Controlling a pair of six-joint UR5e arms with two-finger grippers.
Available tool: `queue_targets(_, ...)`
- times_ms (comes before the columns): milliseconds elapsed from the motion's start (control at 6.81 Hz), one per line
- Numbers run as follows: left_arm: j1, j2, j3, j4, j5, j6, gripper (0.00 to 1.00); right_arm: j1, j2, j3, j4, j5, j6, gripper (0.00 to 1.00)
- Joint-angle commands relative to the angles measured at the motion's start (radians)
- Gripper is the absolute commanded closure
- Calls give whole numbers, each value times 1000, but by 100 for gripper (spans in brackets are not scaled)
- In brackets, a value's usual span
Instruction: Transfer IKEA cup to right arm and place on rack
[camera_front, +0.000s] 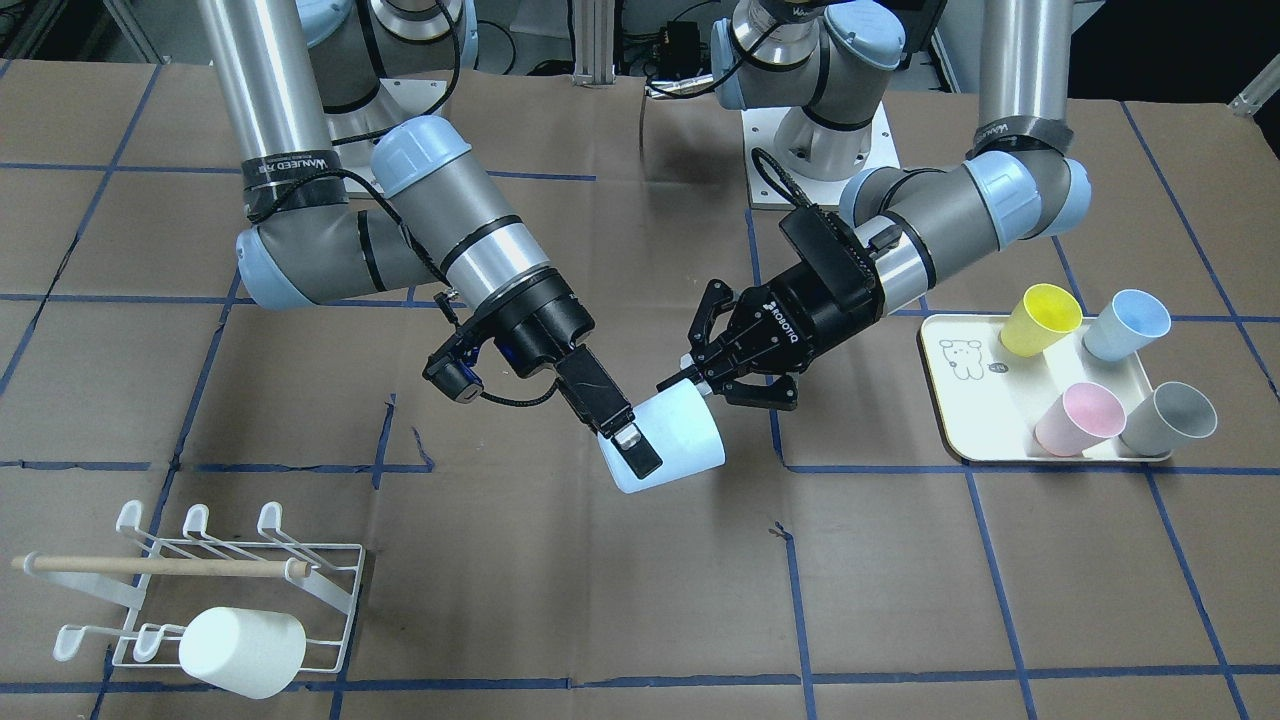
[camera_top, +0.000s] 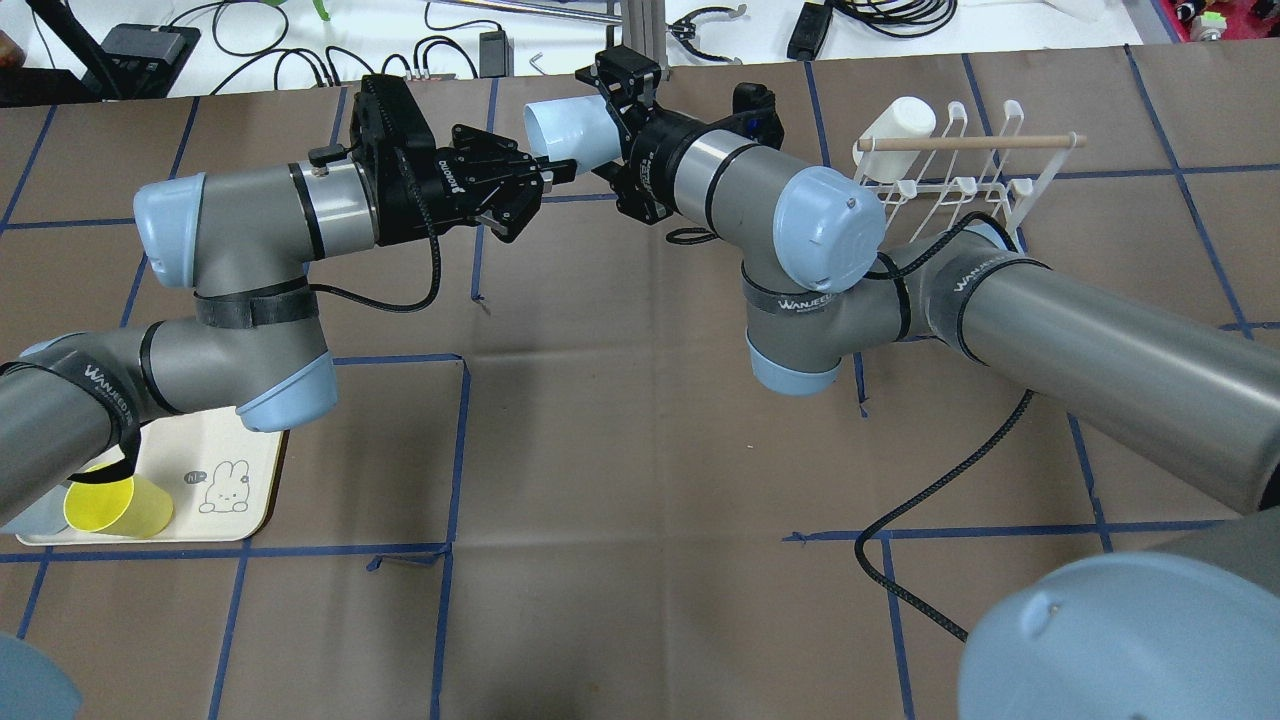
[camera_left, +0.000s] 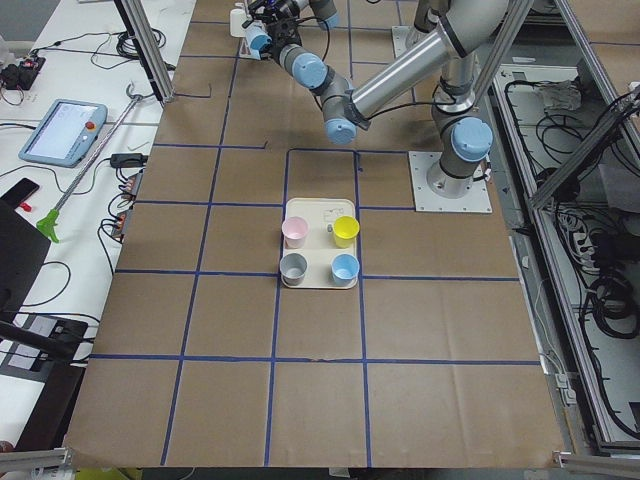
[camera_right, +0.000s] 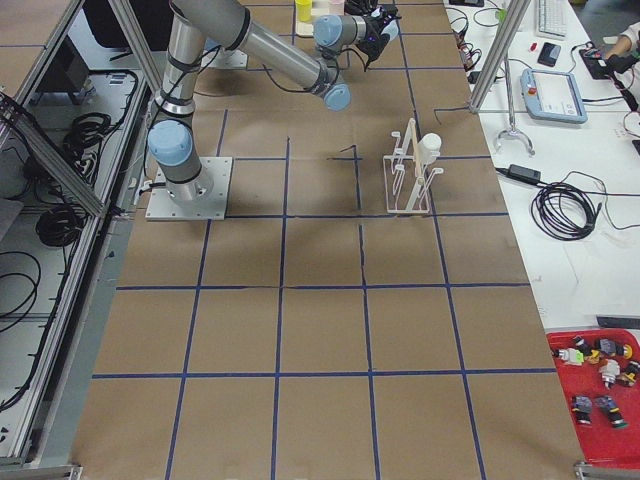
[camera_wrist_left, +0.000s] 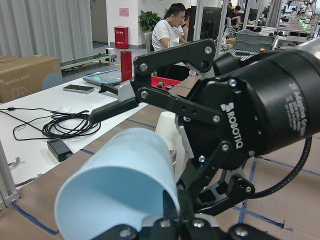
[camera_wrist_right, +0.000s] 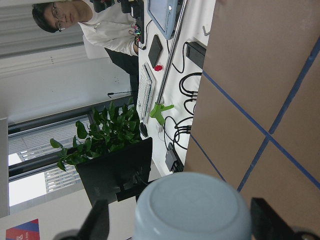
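Note:
A pale blue IKEA cup (camera_front: 672, 440) hangs tilted in mid-air between the two arms. My right gripper (camera_front: 632, 450), with long blocky fingers, stands open around the cup's narrow base, one finger lying along the outer wall. My left gripper (camera_front: 710, 390) is shut on the cup's rim, and the right wrist view shows that base (camera_wrist_right: 192, 210) with a dark finger (camera_wrist_right: 97, 222) apart from it. In the left wrist view the cup (camera_wrist_left: 120, 185) sits below the right gripper's spread jaws. The white wire rack (camera_front: 335, 548) stands at the near left.
A white cup (camera_front: 243, 652) is on the rack, below its wooden dowel (camera_front: 150, 566). The cream tray (camera_front: 960, 410) at right holds yellow (camera_front: 1040, 318), blue (camera_front: 1127, 324), pink (camera_front: 1080, 418) and grey (camera_front: 1168, 418) cups. A seated person shows behind in the wrist views.

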Motion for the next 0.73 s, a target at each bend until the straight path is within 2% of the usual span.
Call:
queue_targets(0, 0, 2, 0, 0, 2, 0, 96, 0, 2, 1, 0, 4, -4, 31)
queue_targets(147, 0, 2, 0, 0, 2, 0, 96, 0, 2, 1, 1, 4, -9, 41)
queue_targets(294, 0, 2, 0, 0, 2, 0, 92, 0, 4, 0, 1, 4, -12, 46)
queue_targets(588, 0, 2, 2, -2, 2, -2, 68, 0, 2, 0, 1, 5, -13, 48)
